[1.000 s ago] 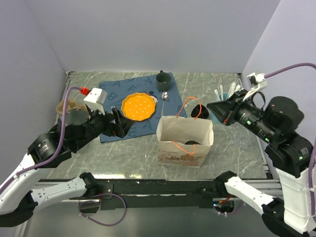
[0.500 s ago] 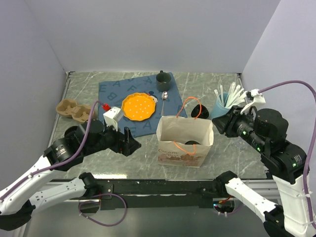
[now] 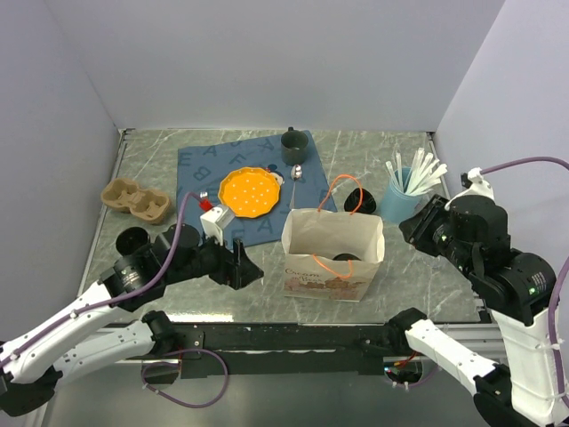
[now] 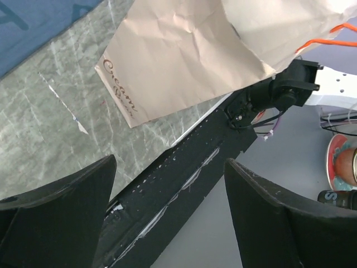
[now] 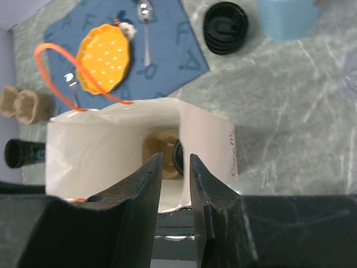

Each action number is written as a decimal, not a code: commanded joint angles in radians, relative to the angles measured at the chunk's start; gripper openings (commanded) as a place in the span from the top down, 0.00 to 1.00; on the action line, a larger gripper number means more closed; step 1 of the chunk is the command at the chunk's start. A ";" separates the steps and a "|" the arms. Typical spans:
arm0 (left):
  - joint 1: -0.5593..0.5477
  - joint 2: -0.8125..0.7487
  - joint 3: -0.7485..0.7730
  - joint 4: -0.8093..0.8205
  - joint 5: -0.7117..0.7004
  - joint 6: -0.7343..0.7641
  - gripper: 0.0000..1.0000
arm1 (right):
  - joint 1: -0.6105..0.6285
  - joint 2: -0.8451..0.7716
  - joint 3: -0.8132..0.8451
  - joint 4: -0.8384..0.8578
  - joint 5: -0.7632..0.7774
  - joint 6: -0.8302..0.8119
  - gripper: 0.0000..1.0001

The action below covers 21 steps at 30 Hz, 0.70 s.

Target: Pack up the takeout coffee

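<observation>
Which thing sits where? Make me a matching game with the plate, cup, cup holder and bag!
Things:
1. round orange plate
2. light blue plastic cup
3. brown cardboard cup carrier
4. tan paper bag

Places:
a. far left of the grey marble table
b. on the dark blue cloth mat
c. middle, standing open
d. right, beside the round black lid

Pairs: 1-b, 2-d, 3-a, 4-c

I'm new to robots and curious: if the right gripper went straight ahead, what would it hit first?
Most likely the paper bag: the right gripper aims at its open top, so its rim or inside comes first; depth is unclear.
</observation>
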 commanded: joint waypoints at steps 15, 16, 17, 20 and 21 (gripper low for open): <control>-0.007 -0.089 -0.032 0.048 -0.080 -0.015 0.11 | -0.051 0.154 0.017 -0.009 0.228 0.005 0.62; -0.007 -0.090 -0.031 0.046 -0.088 -0.012 0.11 | -0.070 0.168 0.023 0.031 0.225 -0.029 0.62; -0.007 -0.092 -0.031 0.046 -0.092 -0.010 0.11 | -0.093 0.202 0.029 0.136 0.205 -0.117 0.62; -0.007 -0.089 -0.031 0.054 -0.095 0.004 0.11 | -0.171 0.281 0.040 0.310 0.184 -0.260 0.62; -0.007 -0.086 -0.031 0.054 -0.094 0.008 0.11 | -0.217 0.306 0.043 0.347 0.150 -0.297 0.62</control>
